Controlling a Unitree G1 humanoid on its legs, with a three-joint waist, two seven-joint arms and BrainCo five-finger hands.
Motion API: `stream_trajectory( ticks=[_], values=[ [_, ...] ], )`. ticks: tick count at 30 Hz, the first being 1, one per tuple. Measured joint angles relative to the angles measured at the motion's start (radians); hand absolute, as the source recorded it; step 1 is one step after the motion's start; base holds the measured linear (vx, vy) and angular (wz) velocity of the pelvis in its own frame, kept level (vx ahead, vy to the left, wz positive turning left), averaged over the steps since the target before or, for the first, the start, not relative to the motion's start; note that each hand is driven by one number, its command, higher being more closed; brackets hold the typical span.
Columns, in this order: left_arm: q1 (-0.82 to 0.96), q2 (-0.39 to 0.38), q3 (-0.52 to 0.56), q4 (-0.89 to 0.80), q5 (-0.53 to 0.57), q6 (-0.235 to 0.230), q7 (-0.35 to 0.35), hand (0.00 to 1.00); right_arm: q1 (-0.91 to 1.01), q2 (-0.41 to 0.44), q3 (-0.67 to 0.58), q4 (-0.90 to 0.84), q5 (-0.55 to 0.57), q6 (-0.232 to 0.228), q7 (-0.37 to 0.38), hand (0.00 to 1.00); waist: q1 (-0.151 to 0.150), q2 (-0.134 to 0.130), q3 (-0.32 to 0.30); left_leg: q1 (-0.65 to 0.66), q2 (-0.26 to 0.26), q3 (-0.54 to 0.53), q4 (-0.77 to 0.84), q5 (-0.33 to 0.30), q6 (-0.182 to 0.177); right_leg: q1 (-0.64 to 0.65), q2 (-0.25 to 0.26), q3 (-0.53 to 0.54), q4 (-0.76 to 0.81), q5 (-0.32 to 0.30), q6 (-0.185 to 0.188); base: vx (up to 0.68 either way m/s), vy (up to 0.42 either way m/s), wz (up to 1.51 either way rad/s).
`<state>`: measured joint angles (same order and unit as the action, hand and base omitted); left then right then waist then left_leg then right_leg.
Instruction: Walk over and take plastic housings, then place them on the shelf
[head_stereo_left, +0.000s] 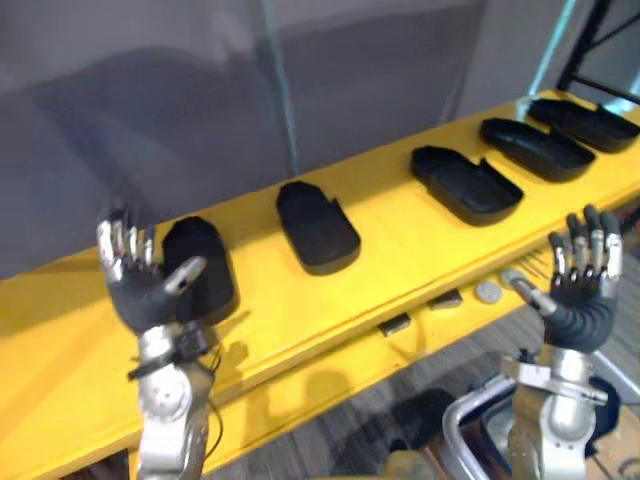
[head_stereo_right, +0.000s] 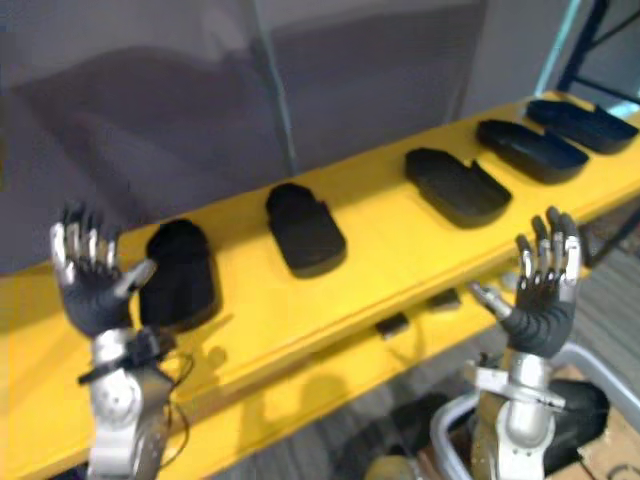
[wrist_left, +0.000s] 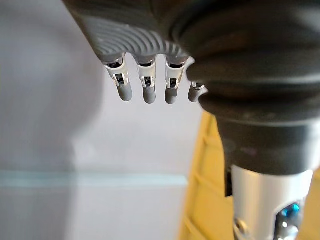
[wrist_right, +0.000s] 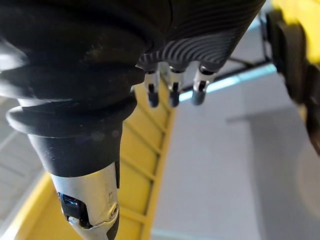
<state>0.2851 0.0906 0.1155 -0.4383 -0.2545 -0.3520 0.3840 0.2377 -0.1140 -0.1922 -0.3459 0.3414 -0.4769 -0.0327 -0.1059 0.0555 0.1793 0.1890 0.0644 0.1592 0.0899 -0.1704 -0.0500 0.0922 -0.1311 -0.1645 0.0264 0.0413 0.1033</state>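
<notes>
You're likely partway through: left hand (head_stereo_left: 140, 285) and right hand (head_stereo_left: 580, 290) are hovering splayed, empty, with housings (head_stereo_left: 318, 228) sitting ungrasped on the shelf (head_stereo_left: 400, 255).

Partly hidden behind the left hand (head_stereo_left: 140, 290): near side of the leftmost housing (head_stereo_left: 212, 248). Cut off by the right edge: far end of the farthest housing (head_stereo_left: 592, 125). Too small to identify: two round grey pieces (head_stereo_left: 487, 291) and two dark bits (head_stereo_left: 393, 324) on the yellow shelf's (head_stereo_left: 400, 250) front ledge. Blurred and cropped in the right wrist view: dark shapes (wrist_right: 300, 75).
</notes>
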Motion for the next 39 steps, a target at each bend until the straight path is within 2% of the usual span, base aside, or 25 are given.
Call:
stream_trajectory(
  ticks=[2,4,7,9,12,13,16,17,18,19,21,23,24,27,28,30,31,32,33,34,36,38,39],
  values=[
    [0.046,-0.006,0.023,0.000,-0.003,-0.024,-0.008,0.00,0.005,0.014,0.000,0.000,-0.002,0.009,0.009,0.00,0.018,-0.008,0.000,0.000,-0.003,-0.014,-0.014,0.010,-0.001,0.010,-0.001,-0.018,-0.018,0.005,-0.001,0.02,-0.013,0.27],
    [0.059,-0.024,0.036,-0.002,-0.004,-0.067,-0.040,0.00,0.004,0.021,0.000,0.002,-0.040,0.024,-0.036,0.00,0.038,-0.014,0.001,-0.002,-0.003,-0.017,-0.018,0.010,-0.001,0.014,-0.001,-0.023,-0.028,0.008,-0.001,0.02,0.003,0.07],
    [0.058,-0.024,0.031,-0.012,-0.004,-0.106,-0.075,0.00,0.002,0.027,0.001,0.007,-0.102,0.059,-0.094,0.00,0.037,-0.019,0.000,-0.002,-0.004,-0.013,-0.027,0.010,-0.001,0.013,-0.001,-0.022,-0.040,0.012,0.000,0.01,0.005,-0.02],
    [0.041,-0.023,0.003,-0.031,-0.004,-0.136,-0.115,0.00,0.008,0.030,0.000,0.014,-0.140,0.090,-0.161,0.00,0.033,-0.025,0.002,-0.002,-0.003,-0.006,-0.030,0.009,-0.001,0.011,0.000,-0.016,-0.050,0.016,0.001,0.04,0.018,-0.09],
    [-0.009,-0.019,-0.064,-0.060,-0.016,-0.158,-0.186,0.00,0.028,0.032,-0.016,0.012,-0.181,0.115,-0.260,0.00,0.027,-0.031,0.001,-0.001,0.002,0.043,-0.047,0.007,-0.005,-0.021,0.011,0.031,-0.056,0.024,0.001,0.05,0.028,-0.39],
    [-0.019,-0.018,-0.081,-0.061,-0.018,-0.163,-0.195,0.00,0.031,0.034,-0.029,0.011,-0.182,0.119,-0.273,0.00,0.022,-0.032,0.002,-0.001,0.004,0.054,-0.046,0.004,-0.006,-0.027,0.014,0.042,-0.057,0.027,0.001,0.05,0.018,-0.56],
    [-0.067,-0.016,-0.157,-0.060,-0.025,-0.170,-0.201,0.00,0.102,0.042,-0.127,-0.018,-0.158,0.128,-0.308,0.00,-0.025,-0.034,0.001,0.006,0.013,0.122,-0.045,-0.015,-0.016,-0.060,0.037,0.108,-0.054,0.029,-0.001,0.05,0.016,-0.67],
    [-0.089,-0.013,-0.184,-0.058,-0.044,-0.170,-0.200,0.00,0.153,0.054,-0.171,-0.040,-0.116,0.122,-0.306,0.00,-0.049,-0.036,0.002,0.019,0.018,0.154,-0.045,-0.020,-0.019,-0.069,0.047,0.136,-0.053,0.031,-0.003,0.07,0.012,-0.74],
    [-0.111,-0.010,-0.215,-0.051,-0.058,-0.169,-0.192,0.00,0.203,0.070,-0.206,-0.057,-0.067,0.102,-0.297,0.00,-0.073,-0.038,0.003,0.027,0.020,0.182,-0.043,-0.021,-0.020,-0.073,0.055,0.162,-0.052,0.031,-0.003,0.06,0.005,-0.73],
    [-0.123,-0.007,-0.222,-0.044,-0.059,-0.169,-0.186,0.00,0.231,0.081,-0.223,-0.070,-0.043,0.088,-0.294,0.00,-0.084,-0.038,0.004,0.036,0.021,0.192,-0.044,-0.021,-0.020,-0.073,0.058,0.173,-0.051,0.031,-0.004,0.04,-0.013,-0.71],
    [-0.171,0.012,-0.274,-0.021,-0.051,-0.164,-0.139,0.00,0.329,0.124,-0.258,-0.101,0.007,0.029,-0.280,0.00,-0.132,-0.038,0.006,0.058,0.028,0.239,-0.044,-0.022,-0.021,-0.079,0.067,0.221,-0.046,0.029,-0.006,0.02,-0.015,-0.62],
    [-0.216,0.020,-0.294,-0.008,-0.050,-0.148,-0.105,0.00,0.387,0.165,-0.261,-0.111,0.044,-0.018,-0.246,0.00,-0.157,-0.036,0.008,0.058,0.028,0.249,-0.043,-0.022,-0.021,-0.099,0.074,0.242,-0.030,0.027,-0.009,-0.02,-0.023,-0.43],
    [-0.232,0.019,-0.295,-0.005,-0.049,-0.137,-0.084,0.00,0.405,0.181,-0.258,-0.111,0.059,-0.034,-0.225,0.00,-0.158,-0.034,0.009,0.058,0.028,0.266,-0.043,-0.022,-0.021,-0.111,0.079,0.254,-0.023,0.027,-0.009,-0.06,-0.036,-0.42],
    [-0.246,0.021,-0.289,0.005,-0.040,-0.114,-0.017,0.00,0.412,0.197,-0.242,-0.111,0.088,-0.067,-0.156,0.00,-0.154,-0.031,0.016,0.053,0.019,0.255,-0.011,-0.028,-0.011,-0.131,0.084,0.282,-0.005,0.025,-0.009,-0.07,-0.029,-0.28],
    [-0.238,0.020,-0.283,0.005,-0.038,-0.100,0.010,0.00,0.399,0.188,-0.213,-0.111,0.094,-0.072,-0.128,0.00,-0.143,-0.032,0.022,0.032,0.015,0.206,0.042,-0.039,0.008,-0.133,0.081,0.307,-0.001,0.026,-0.009,-0.07,-0.028,-0.43],
    [-0.204,0.020,-0.246,-0.008,0.000,-0.092,0.052,0.00,0.345,0.148,-0.144,-0.110,0.093,-0.073,-0.078,0.00,-0.099,-0.028,0.027,-0.040,-0.003,0.059,0.166,-0.069,0.057,-0.167,0.081,0.369,-0.002,0.030,-0.017,-0.10,-0.019,-0.76],
    [-0.191,0.020,-0.234,-0.020,0.001,-0.092,0.061,0.00,0.322,0.129,-0.127,-0.111,0.089,-0.073,-0.070,0.00,-0.089,-0.024,0.036,-0.060,-0.010,0.017,0.194,-0.078,0.069,-0.175,0.083,0.387,-0.007,0.032,-0.017,-0.18,0.030,-0.87],
    [-0.165,0.018,-0.211,-0.046,0.016,-0.093,0.079,0.00,0.268,0.079,-0.104,-0.111,0.076,-0.071,-0.068,0.00,-0.072,-0.008,0.056,-0.091,-0.023,-0.051,0.229,-0.099,0.080,-0.198,0.085,0.408,-0.016,0.034,-0.020,-0.17,0.085,-0.71],
    [-0.143,0.019,-0.194,-0.071,0.042,-0.104,0.092,0.00,0.214,0.030,-0.093,-0.111,0.074,-0.068,-0.068,0.00,-0.066,0.021,0.074,-0.108,-0.027,-0.080,0.231,-0.124,0.077,-0.223,0.091,0.416,-0.020,0.038,-0.021,-0.15,0.088,-0.59],
    [-0.133,0.019,-0.188,-0.088,0.048,-0.111,0.100,0.00,0.187,0.010,-0.088,-0.111,0.074,-0.067,-0.070,0.00,-0.063,0.033,0.081,-0.117,-0.028,-0.080,0.224,-0.137,0.075,-0.239,0.091,0.415,-0.017,0.050,-0.020,-0.13,0.129,-0.35],
    [-0.130,0.018,-0.146,-0.125,0.104,-0.169,0.136,0.00,0.090,-0.025,-0.074,-0.111,0.065,-0.064,-0.078,0.00,-0.052,0.050,0.134,-0.122,-0.052,-0.081,0.177,-0.161,0.046,-0.293,0.071,0.420,-0.004,0.106,0.007,-0.15,0.129,-0.19],
    [-0.124,0.019,-0.118,-0.139,0.133,-0.209,0.177,0.00,0.044,-0.041,-0.059,-0.111,0.033,-0.062,-0.081,0.00,-0.040,0.028,0.186,-0.141,-0.071,-0.070,0.190,-0.160,0.045,-0.312,0.048,0.423,-0.002,0.122,0.020,-0.18,0.059,-0.13],
    [-0.123,0.019,-0.108,-0.143,0.158,-0.219,0.204,0.00,0.025,-0.053,-0.058,-0.111,0.016,-0.062,-0.083,0.00,-0.034,0.024,0.202,-0.161,-0.082,-0.069,0.201,-0.161,0.047,-0.325,0.040,0.422,-0.003,0.127,0.015,-0.16,0.044,-0.05]
  ],
)
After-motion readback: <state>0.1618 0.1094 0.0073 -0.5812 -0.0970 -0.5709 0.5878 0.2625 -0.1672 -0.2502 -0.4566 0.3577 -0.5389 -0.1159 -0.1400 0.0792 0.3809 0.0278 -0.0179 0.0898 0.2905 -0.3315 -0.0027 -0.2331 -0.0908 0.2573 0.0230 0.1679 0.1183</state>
